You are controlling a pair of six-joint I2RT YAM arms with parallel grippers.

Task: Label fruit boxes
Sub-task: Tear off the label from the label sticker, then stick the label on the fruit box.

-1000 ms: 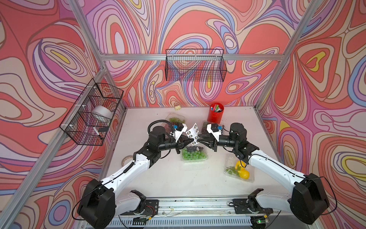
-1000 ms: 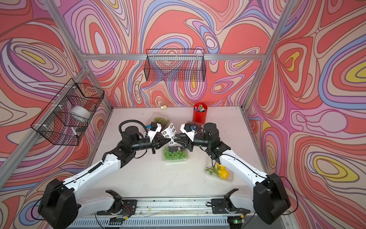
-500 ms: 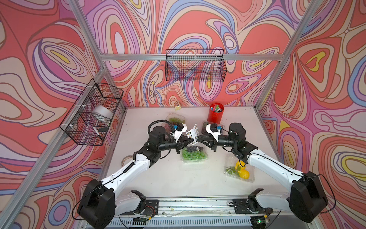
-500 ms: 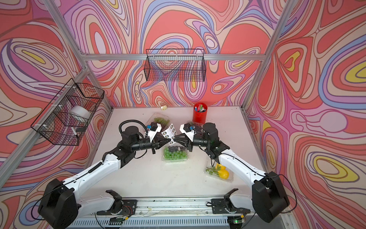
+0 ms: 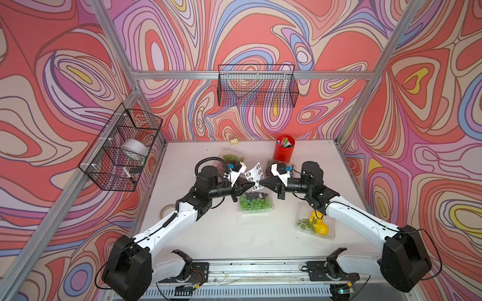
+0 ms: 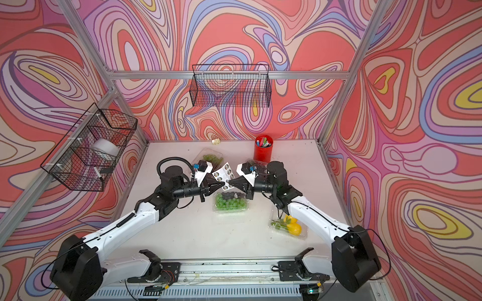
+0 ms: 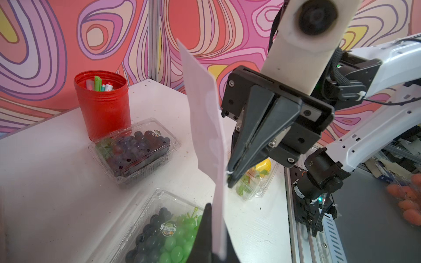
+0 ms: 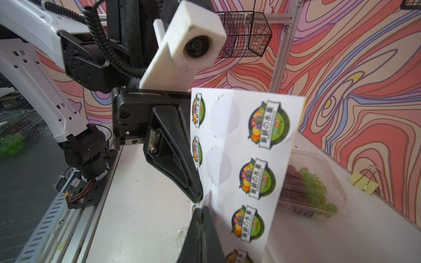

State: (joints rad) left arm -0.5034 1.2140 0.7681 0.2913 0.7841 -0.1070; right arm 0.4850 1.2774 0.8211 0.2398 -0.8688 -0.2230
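Observation:
My left gripper is shut on a white sticker sheet and holds it upright above the table's middle. My right gripper faces it, shut on a sticker at the sheet's near edge; its tip pinches a white flap. Below them lies a fruit box of green and dark grapes with a sticker on its lid. A lemon box lies at the front right, and a dark grape box by the pen cup. Another grape box sits at the back.
A red pen cup stands at the back right. A yellow binder clip lies by the back wall, and a tape roll at the left edge. Wire baskets hang on the left wall and back wall.
My right gripper's jaws have closed at the sheet's edge. The left gripper and the sheet have stayed put.

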